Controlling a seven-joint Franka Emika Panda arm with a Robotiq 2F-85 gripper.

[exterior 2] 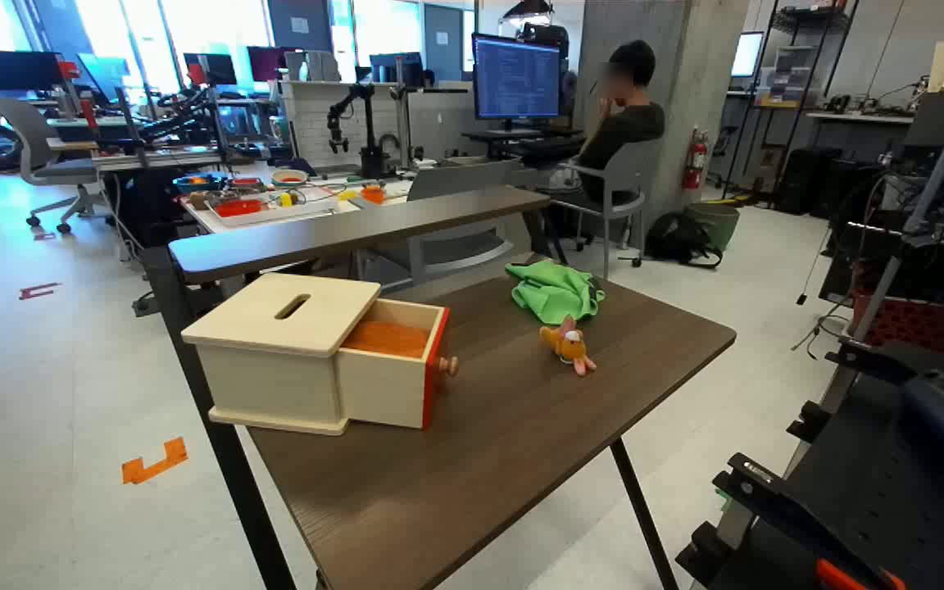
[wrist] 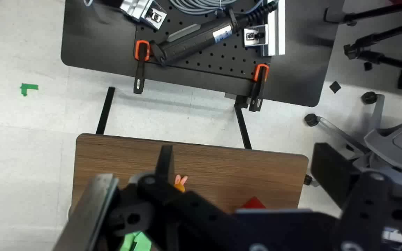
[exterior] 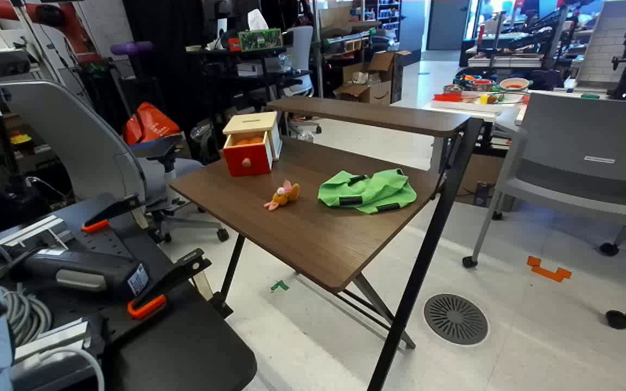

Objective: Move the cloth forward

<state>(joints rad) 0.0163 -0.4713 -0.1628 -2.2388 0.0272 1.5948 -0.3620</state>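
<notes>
My gripper (wrist: pixel 244 157) reads released from here: wrist view has its 2 fingers (wrist: pixel 166 162) spread well apart, brown worktop (wrist: pixel 215 167) in sight past them. By the gripper body I only catch a bit of the green cloth (wrist: pixel 137 243); the rest is hidden there. Both exterior views show me more: crumpled, dark strips on it, lying by the corner where a side edge meets the back edge under the raised shelf (exterior: pixel 367 115). Orange toy (exterior: pixel 287 194) is apart from it, about midway along the worktop and toward the front edge, pink ears pointing at that edge. Wooden box (exterior 2: pixel 275 352) sits at the other back corner, red-fronted drawer (exterior 2: pixel 386 385) pulled out toward the front edge, something orange inside. Past the front edge I see a black table (wrist: pixel 298 62) with 2 clamps (wrist: pixel 140 73) and a black tool (wrist: pixel 197 43). Farther off in an exterior view, a gray chair (exterior 2: pixel 464 180) and a seated person (exterior 2: pixel 628 131).
</notes>
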